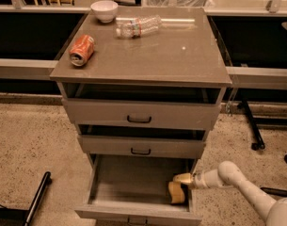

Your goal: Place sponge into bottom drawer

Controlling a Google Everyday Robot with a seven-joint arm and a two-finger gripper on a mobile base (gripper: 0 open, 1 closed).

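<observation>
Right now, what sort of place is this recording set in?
Probably a lab or office test area: speckled floor, grey three-drawer cabinet between long counters. The gripper is in the bottom drawer at the sponge.

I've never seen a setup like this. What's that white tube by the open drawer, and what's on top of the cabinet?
One camera looks down at a grey cabinet from the front. The white tube is a robot arm reaching in from the lower right; its cream tip is the claw, inside the open bottom drawer, at its right side. A pale yellow sponge sits just below the claw; it is not gripped. On top: a white bowl, a plastic bottle on its side and an orange can on its side.
</observation>
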